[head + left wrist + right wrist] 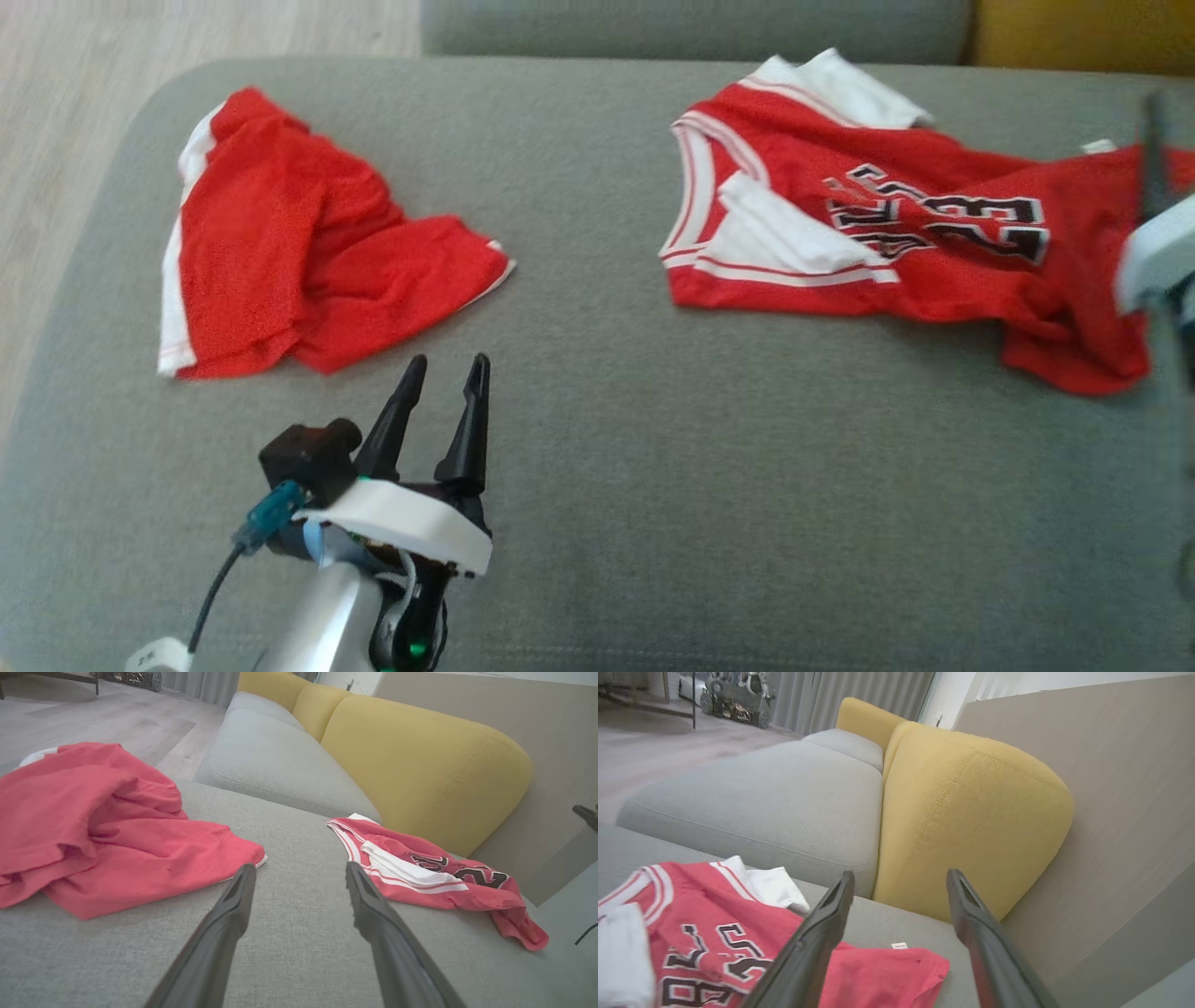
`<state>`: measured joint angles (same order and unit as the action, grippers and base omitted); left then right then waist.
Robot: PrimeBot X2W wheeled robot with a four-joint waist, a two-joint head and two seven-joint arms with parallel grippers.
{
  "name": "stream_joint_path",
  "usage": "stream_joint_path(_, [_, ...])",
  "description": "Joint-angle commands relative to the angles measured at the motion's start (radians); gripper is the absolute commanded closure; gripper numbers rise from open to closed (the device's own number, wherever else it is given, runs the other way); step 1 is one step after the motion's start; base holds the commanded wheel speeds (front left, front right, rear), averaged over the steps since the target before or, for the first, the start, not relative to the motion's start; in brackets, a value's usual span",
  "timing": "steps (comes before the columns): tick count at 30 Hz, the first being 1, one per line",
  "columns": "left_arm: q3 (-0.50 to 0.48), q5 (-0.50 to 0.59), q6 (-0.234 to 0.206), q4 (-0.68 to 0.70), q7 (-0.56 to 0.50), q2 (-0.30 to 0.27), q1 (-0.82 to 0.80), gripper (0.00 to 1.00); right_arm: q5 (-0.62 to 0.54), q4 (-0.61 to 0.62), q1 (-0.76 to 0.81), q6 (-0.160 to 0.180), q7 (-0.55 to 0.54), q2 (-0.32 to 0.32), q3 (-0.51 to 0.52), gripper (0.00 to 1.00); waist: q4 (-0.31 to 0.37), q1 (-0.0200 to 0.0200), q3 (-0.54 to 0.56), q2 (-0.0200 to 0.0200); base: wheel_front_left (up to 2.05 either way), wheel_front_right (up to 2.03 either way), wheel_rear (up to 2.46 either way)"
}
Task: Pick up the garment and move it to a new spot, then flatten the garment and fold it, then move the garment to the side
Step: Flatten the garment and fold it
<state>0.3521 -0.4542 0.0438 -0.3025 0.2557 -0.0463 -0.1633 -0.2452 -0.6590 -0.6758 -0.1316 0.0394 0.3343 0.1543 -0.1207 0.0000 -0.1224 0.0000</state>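
A red jersey garment (896,224) with white trim and black numbers lies crumpled on the right of the grey cushion (607,420). It also appears in the left wrist view (420,872) and in the right wrist view (714,933). My right gripper (1158,140), blurred at the right edge, hovers over the jersey's right end. Its jaws are open (900,875) and hold nothing. My left gripper (449,364) stands open and empty (299,868) just in front of crumpled red shorts (299,243), apart from them.
The red shorts (93,826) with white side stripes lie at the cushion's left. Yellow backrests (962,812) and a second grey seat (761,798) stand beyond the jersey. Wooden floor (75,93) borders the cushion's left edge. A beige wall (1111,788) rises at the right.
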Motion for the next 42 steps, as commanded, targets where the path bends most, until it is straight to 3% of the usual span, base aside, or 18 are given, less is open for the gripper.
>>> stream_joint_path(1, [-0.035, 0.007, -0.007, 0.031, 0.006, -0.004, -0.008, 0.00, 0.027, 0.067, 0.040, 0.001, 0.034, -0.039, -0.026, 0.00, 0.046, 0.0000, 0.043, 0.0000, 0.00, 0.00, 0.00])
stream_joint_path(10, [-0.036, 0.004, -0.024, 0.037, 0.006, -0.004, 0.040, 0.00, 0.127, 0.274, 0.351, 0.001, 0.073, -0.244, -0.032, 0.00, 0.112, 0.0000, 0.114, 0.0000, 0.00, 0.00, 0.00])
stream_joint_path(21, [-0.031, 0.005, -0.030, 0.041, 0.006, -0.004, 0.070, 0.00, 0.254, 0.349, 0.608, 0.001, 0.076, -0.284, -0.045, 0.00, 0.138, 0.0000, 0.137, 0.0000, 0.00, 0.00, 0.00])
stream_joint_path(26, [-0.029, 0.010, -0.026, 0.041, 0.006, -0.004, 0.072, 0.00, 0.276, 0.331, 0.600, 0.001, 0.066, -0.284, -0.013, 0.00, 0.136, 0.0000, 0.129, 0.0000, 0.00, 0.00, 0.00])
stream_joint_path(34, [-0.020, 0.018, -0.017, 0.039, 0.006, -0.004, 0.055, 0.00, 0.305, 0.234, 0.488, 0.001, 0.036, -0.284, 0.126, 0.00, 0.106, 0.0000, 0.066, 0.0000, 0.00, 0.00, 0.00])
stream_joint_path(42, [-0.031, 0.032, 0.002, 0.033, 0.006, -0.004, 0.016, 0.00, 0.221, 0.061, 0.315, 0.001, 0.006, -0.284, 0.271, 0.00, 0.071, 0.0000, -0.012, 0.0000, 0.00, 0.00, 0.00])
